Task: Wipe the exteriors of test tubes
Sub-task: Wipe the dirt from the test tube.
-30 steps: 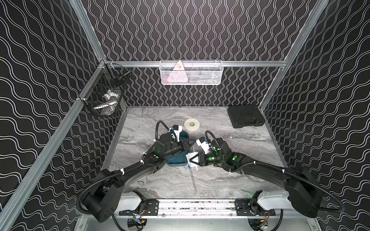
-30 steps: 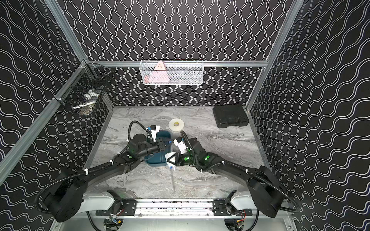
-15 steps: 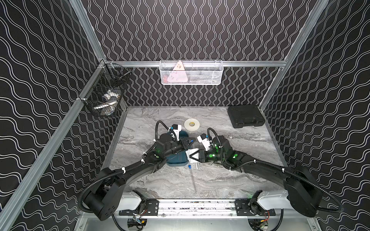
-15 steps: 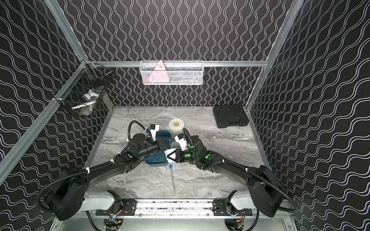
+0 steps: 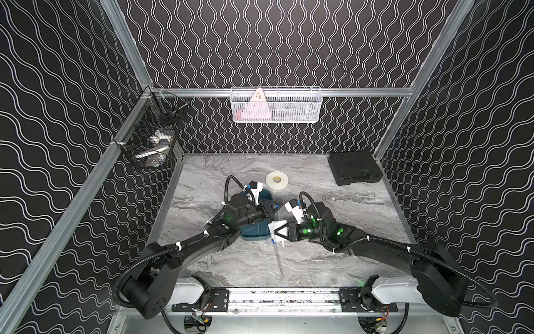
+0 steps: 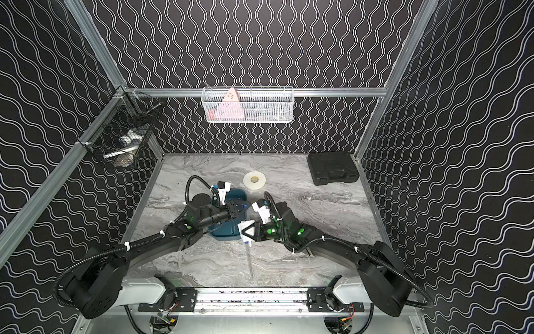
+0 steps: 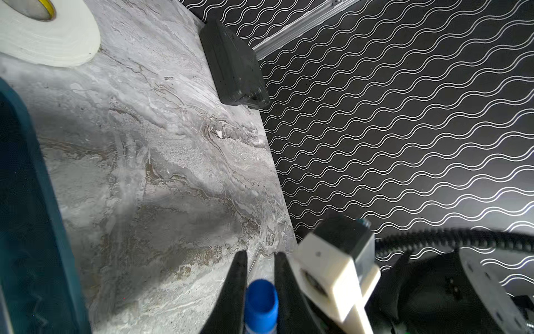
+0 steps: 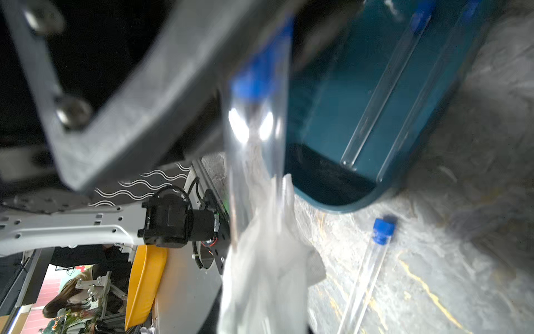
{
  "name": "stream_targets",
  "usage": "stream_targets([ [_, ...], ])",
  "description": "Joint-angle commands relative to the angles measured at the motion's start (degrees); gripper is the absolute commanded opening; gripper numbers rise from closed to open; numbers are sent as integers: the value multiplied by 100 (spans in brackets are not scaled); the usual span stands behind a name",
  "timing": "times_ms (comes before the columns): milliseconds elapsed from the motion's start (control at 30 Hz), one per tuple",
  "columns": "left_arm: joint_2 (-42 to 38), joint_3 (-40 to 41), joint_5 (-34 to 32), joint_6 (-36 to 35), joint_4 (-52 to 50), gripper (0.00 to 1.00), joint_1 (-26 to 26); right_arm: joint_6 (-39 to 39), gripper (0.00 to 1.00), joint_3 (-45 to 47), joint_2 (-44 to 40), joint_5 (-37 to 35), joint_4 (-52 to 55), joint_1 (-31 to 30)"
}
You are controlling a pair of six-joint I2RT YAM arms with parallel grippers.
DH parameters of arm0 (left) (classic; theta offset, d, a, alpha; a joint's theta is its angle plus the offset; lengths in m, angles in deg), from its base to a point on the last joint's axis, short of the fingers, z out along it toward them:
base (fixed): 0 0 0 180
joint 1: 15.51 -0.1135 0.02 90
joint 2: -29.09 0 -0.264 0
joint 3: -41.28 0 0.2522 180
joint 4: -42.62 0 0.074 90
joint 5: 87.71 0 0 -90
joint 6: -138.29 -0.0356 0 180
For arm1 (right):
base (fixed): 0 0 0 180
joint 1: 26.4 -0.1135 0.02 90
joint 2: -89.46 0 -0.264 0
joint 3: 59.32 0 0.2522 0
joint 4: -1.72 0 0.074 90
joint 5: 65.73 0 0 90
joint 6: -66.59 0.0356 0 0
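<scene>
**One capped test tube pinched and wrapped in tissue beside the teal tray**

The left gripper is pressed together on the blue-capped end of the held test tube. This tube is kept off the tabletop, just beside one long side of the teal tray. In the right wrist view the tube is blurred, and its other end is buried in a crumpled white tissue. That tissue is pinched in the right gripper, which is seen in both top views near the corner of the tray closest to the robot's base.

Inside the tray, two test tubes are laid side by side along its length. Their rounded ends are turned toward the tray's short end nearest the base.

A fourth test tube is laid flat on the tabletop just past that short end. Its blue cap is nearest the tray and not touching it, and its body is pointed away from the tray.

Beyond the tray's opposite short end a white tape roll is seen lying flat. A black case is set well apart from the tray.
</scene>
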Motion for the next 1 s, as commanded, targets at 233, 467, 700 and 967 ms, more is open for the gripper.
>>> stream_targets([
  [233,-52,21,12,30,279,15,-89,2,17,-460,225,-21,-53,237],
  [467,-130,61,13,28,240,15,-95,-462,17,-1502,779,467,331,768],
  [700,-57,-98,45,-32,194,16,-170,-196,16,-959,639,423,127,528],
  [967,107,-283,247,-78,181,16,-513,600,16,506,-54,-447,-235,-475],
])
